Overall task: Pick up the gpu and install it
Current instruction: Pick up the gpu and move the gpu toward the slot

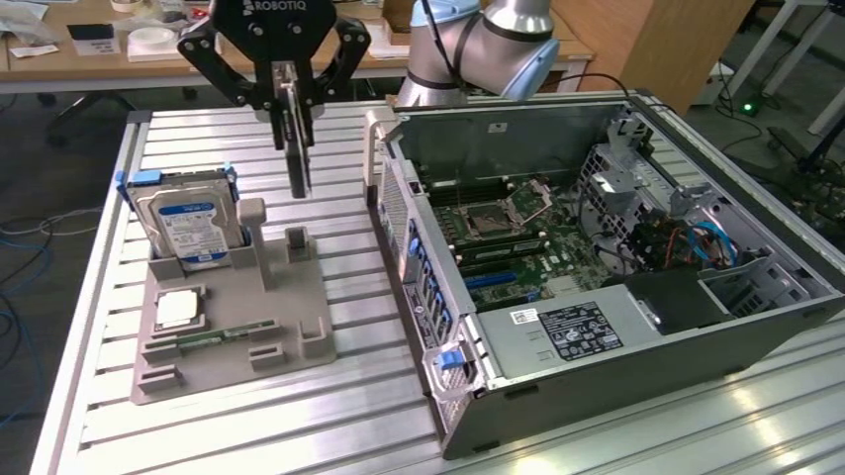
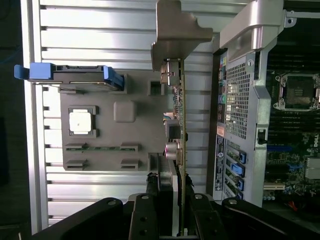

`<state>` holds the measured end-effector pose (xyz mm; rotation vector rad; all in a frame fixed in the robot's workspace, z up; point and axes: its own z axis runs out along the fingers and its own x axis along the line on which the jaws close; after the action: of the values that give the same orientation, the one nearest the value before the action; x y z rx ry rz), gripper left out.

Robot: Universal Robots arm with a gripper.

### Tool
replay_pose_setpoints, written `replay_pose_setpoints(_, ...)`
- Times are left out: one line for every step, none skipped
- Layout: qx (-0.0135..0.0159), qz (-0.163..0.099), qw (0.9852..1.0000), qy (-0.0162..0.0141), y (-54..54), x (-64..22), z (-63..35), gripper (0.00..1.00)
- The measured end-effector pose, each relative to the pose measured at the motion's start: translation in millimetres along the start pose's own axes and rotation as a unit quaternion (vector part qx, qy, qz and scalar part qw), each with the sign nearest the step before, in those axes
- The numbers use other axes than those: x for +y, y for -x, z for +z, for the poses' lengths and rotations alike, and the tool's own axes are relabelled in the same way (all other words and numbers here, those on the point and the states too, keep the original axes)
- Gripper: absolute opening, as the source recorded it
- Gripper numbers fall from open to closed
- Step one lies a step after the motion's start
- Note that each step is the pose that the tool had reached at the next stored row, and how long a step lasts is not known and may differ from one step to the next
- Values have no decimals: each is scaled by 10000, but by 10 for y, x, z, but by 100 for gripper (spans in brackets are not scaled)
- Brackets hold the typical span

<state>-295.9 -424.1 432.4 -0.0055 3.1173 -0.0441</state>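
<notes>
the pick-up half of the task appears done and the carry is in hand: the gpu point(image 1: 301, 170) is seen hanging edge-on from the gripper point(image 1: 292, 124), clear of the grey parts holder point(image 1: 232, 332) on the bench point(image 1: 198, 440). in the exterior view the card is placed at 12 o'clock of the holder, with the hard drive point(image 1: 192, 223) at 11 o'clock of the holder and the open computer case point(image 1: 456, 416) at 3 o'clock, well apart. nothing is yet seated on the motherboard point(image 1: 516, 242).

the install is judged to call for the card being brought over the case, its edge connector lined up with an expansion slot point(image 1: 497, 280), and its pale metal bracket point(image 2: 177, 30) turned toward the rear wall of the case; a tilted entry could jam.

the gripper point(image 2: 170, 181) is narrowed to a slim gap, and its fingers point(image 2: 154, 200) are clamped on the two faces of the gpu point(image 2: 181, 117) at the end away from the bracket. nothing else is touched by it.
</notes>
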Motion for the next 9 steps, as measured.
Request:
replay_pose_setpoints(0, 0, 10000, 0, 27, 0, 1, 28)
replay_pose_setpoints(0, -1, 10000, -1, 57, 0, 1, 28)
replay_pose_setpoints(1, -1, 10000, 0, 86, -1, 2, 28)
replay_pose_setpoints(1, -1, 10000, -1, 118, -1, 2, 28)
replay_pose_setpoints(0, -1, 10000, 0, 149, -1, 3, 28)
replay_pose_setpoints(0, 0, 10000, 0, 177, -1, 4, 28)
replay_pose_setpoints(0, 0, 10000, 0, 203, -1, 5, 28)
replay_pose_setpoints(0, 0, 10000, 0, 228, -1, 5, 28)
replay_pose_setpoints(0, 0, 10000, 0, 253, -1, 6, 28)
